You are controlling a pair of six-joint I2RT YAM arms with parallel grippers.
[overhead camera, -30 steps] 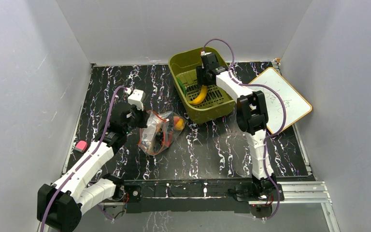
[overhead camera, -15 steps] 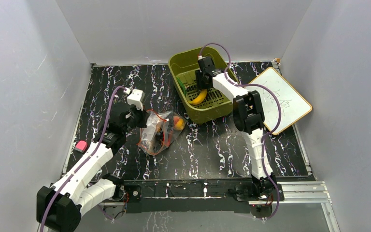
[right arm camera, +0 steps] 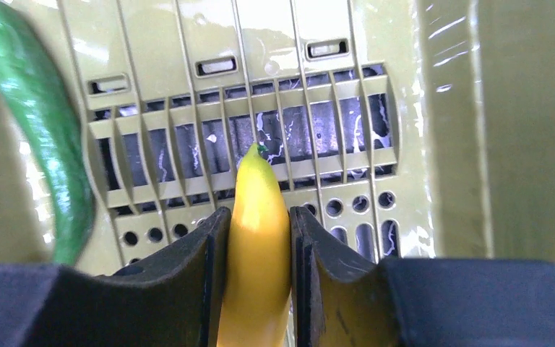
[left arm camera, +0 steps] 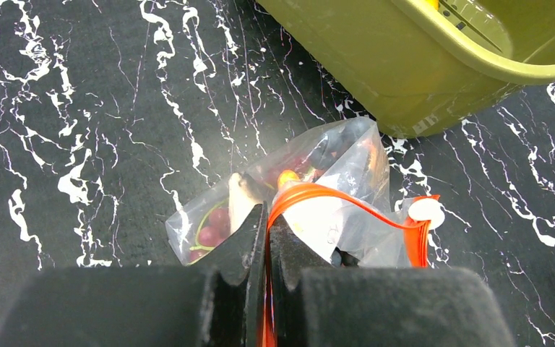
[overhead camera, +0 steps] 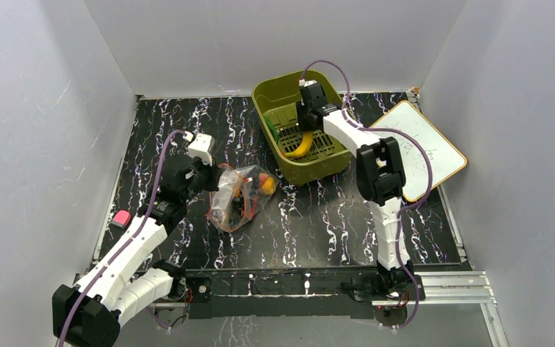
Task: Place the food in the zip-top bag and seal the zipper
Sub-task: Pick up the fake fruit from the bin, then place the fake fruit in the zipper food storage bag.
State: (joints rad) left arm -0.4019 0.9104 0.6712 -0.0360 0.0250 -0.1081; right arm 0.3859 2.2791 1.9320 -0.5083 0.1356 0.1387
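Observation:
The clear zip-top bag [overhead camera: 237,201] lies on the black table left of the basket, with purple-red grapes [left arm camera: 213,220] and an orange piece [overhead camera: 267,185] inside it. My left gripper [left arm camera: 267,217] is shut on the bag's red-orange zipper [left arm camera: 347,206] at the mouth edge, which loops out to the right. Inside the olive-green basket [overhead camera: 274,90], my right gripper [right arm camera: 256,217] is shut on a yellow banana [right arm camera: 256,253], both fingers pressed against its sides. From above, the banana [overhead camera: 301,147] rests on the basket's slotted floor below the right gripper [overhead camera: 306,134].
A green curved toy piece [right arm camera: 50,144] lies along the basket's left wall. A white board [overhead camera: 423,148] leans at the table's right edge. A small pink-red object [overhead camera: 121,218] sits at the left edge. The basket's wall [left arm camera: 376,65] stands just beyond the bag.
The right gripper has closed its fingers onto the banana in the basket and shifted slightly. The left arm and the bag have not moved.

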